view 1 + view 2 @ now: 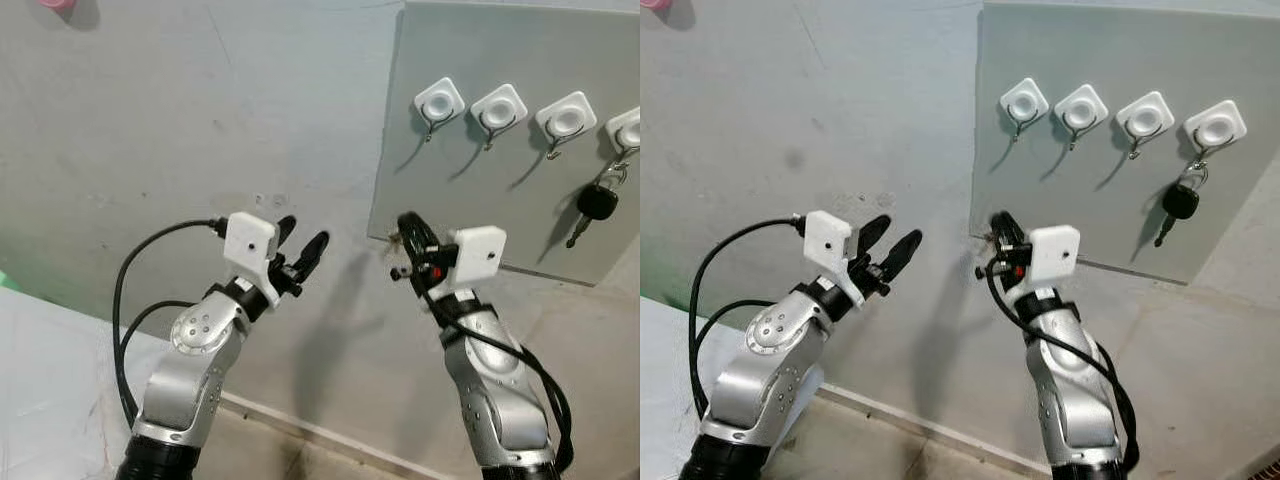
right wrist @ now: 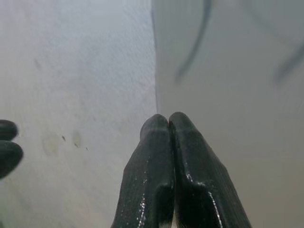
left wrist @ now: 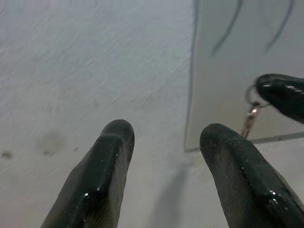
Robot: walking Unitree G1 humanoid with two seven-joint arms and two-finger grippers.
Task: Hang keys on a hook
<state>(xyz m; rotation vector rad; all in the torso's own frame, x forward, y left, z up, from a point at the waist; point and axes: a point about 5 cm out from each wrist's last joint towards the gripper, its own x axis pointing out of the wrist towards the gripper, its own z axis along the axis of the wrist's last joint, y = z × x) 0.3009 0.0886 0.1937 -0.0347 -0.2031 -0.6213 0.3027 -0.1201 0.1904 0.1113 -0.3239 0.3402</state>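
Observation:
A grey board (image 1: 500, 60) on the wall carries a row of white hooks (image 1: 439, 103). A black-headed key (image 1: 597, 203) hangs from the rightmost hook (image 1: 628, 130). My right gripper (image 1: 405, 222) is raised near the board's lower left corner, below the hooks. It is shut on a small ring with a brass key (image 3: 250, 115), which dangles from its fingertips. In the right wrist view the right gripper (image 2: 168, 118) has its fingers pressed together and pointing at the board's left edge. My left gripper (image 1: 304, 234) stands open and empty to the left of the board, facing the bare wall.
A pink object (image 1: 55, 5) sits high on the wall at the upper left. A white surface (image 1: 40, 380) lies at the lower left. A black cable (image 1: 125, 290) loops off my left arm. Bare grey wall spreads left of the board.

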